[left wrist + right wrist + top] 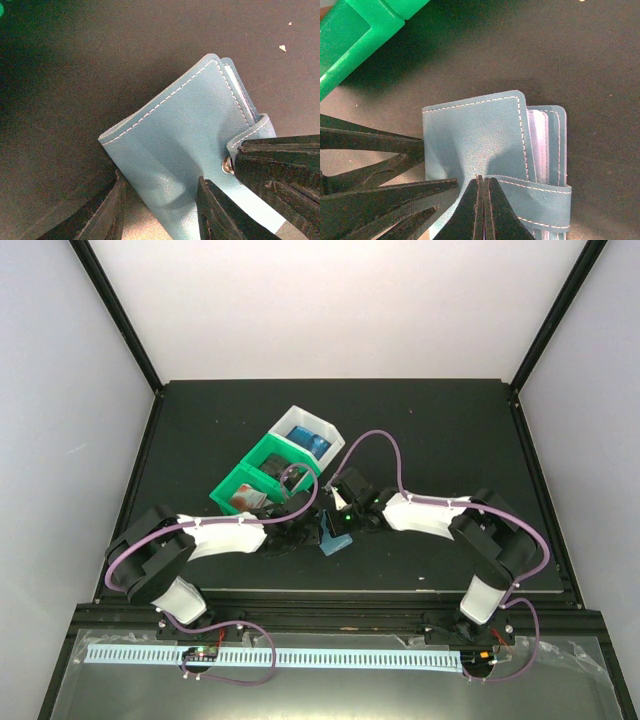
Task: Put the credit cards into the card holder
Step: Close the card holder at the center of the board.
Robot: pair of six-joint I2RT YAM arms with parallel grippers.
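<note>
From above, the card holder (337,543) lies on the counter (440,430) between both arms, near the green bins (228,490). Left wrist: left fingers (107,212) spread, straddling its corner. Right wrist: right fingers (482,210) clenched, seemingly pinching its snap tab (535,192).

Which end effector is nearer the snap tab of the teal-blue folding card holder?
Right. The right end effector pinches the snap tab; the left end effector straddles the card holder beside it.
</note>
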